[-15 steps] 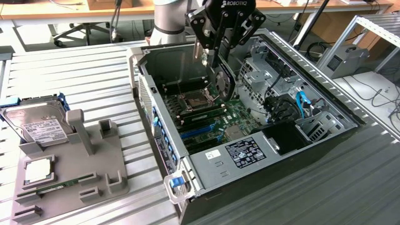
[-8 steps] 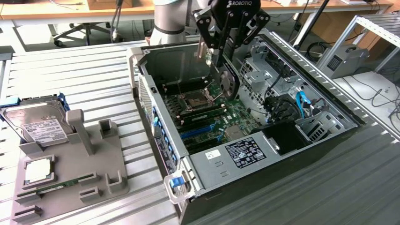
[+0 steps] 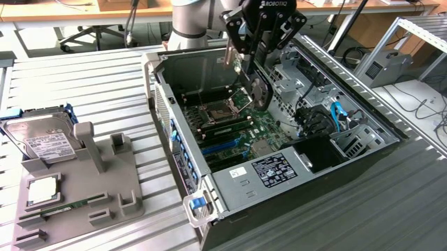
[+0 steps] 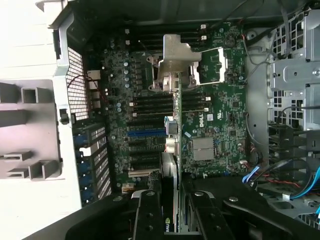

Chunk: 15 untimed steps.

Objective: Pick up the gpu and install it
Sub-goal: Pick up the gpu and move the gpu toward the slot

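black robot gripper (image 3: 253,51) clamped on slim green gpu card with black fan (image 3: 258,91), card hanging upright just beneath it, above green motherboard (image 3: 269,128) inside open grey computer case (image 3: 241,183)

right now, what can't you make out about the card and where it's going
- Graphics card: in the exterior view the gripper clamped on it covers its top. The wrist view sees it edge-on, so both faces are hidden.
- What sits under it: in both views the card itself covers that part of the motherboard. The gap between them can't be judged.
- Hard drive label: too small to read in the exterior view.
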Tool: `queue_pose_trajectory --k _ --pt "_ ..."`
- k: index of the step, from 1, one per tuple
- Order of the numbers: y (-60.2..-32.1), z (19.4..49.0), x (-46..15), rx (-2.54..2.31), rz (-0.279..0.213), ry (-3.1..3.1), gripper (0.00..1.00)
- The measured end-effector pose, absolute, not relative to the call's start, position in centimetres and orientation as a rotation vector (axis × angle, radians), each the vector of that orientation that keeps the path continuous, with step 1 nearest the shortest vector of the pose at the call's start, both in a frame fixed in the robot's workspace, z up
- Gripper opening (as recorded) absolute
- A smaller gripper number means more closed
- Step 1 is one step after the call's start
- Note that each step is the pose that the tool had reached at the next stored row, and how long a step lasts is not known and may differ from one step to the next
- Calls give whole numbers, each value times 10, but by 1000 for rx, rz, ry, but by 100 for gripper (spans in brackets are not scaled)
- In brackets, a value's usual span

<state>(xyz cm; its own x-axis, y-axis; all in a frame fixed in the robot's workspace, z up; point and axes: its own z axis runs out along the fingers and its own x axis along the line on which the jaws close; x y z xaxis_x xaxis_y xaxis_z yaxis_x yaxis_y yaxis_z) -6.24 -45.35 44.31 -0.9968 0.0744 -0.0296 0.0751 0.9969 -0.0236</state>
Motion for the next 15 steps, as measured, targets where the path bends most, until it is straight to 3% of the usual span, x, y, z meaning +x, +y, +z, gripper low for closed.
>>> queue_pose_trajectory --k 15 --pt "-454 443 -42 116 -47 3110 26"
